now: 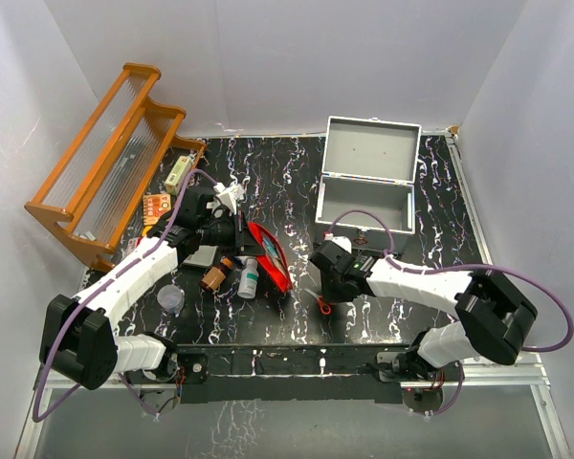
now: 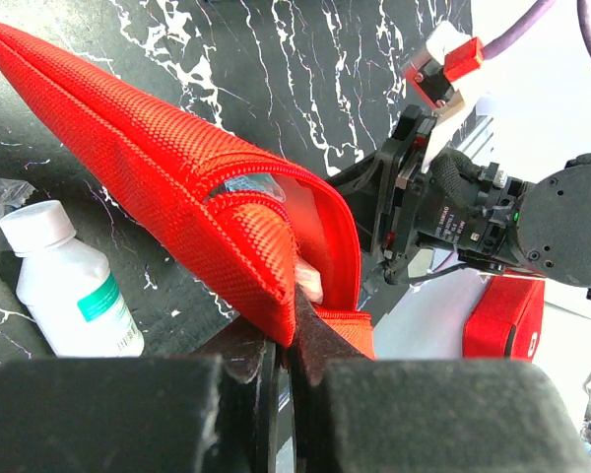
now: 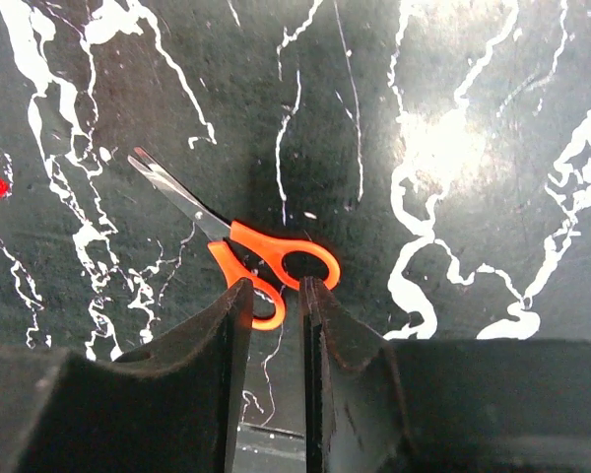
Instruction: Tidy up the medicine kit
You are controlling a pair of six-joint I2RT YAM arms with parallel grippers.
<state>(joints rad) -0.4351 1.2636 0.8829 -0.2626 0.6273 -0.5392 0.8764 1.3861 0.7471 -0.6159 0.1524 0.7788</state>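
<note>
A red fabric pouch [image 1: 268, 254] is held up open over the table's middle. My left gripper [image 1: 237, 229] is shut on its rim. In the left wrist view the pouch [image 2: 177, 187] stands on edge, pinched at the fingertips of the gripper [image 2: 294, 325], with something pale inside. Orange-handled scissors [image 1: 323, 305] lie flat on the table. My right gripper [image 1: 326, 290] hangs just over them. In the right wrist view the gripper [image 3: 276, 291] is narrowly open, its tips straddling one handle loop of the scissors [image 3: 276, 258].
An open grey metal case [image 1: 367, 182] stands at the back right. A brown bottle [image 1: 213, 276] and a white bottle [image 1: 249, 278] lie left of the pouch, by a plastic cup [image 1: 170, 298]. A wooden rack [image 1: 105, 163] leans at the far left, an orange packet [image 1: 156, 207] beside it.
</note>
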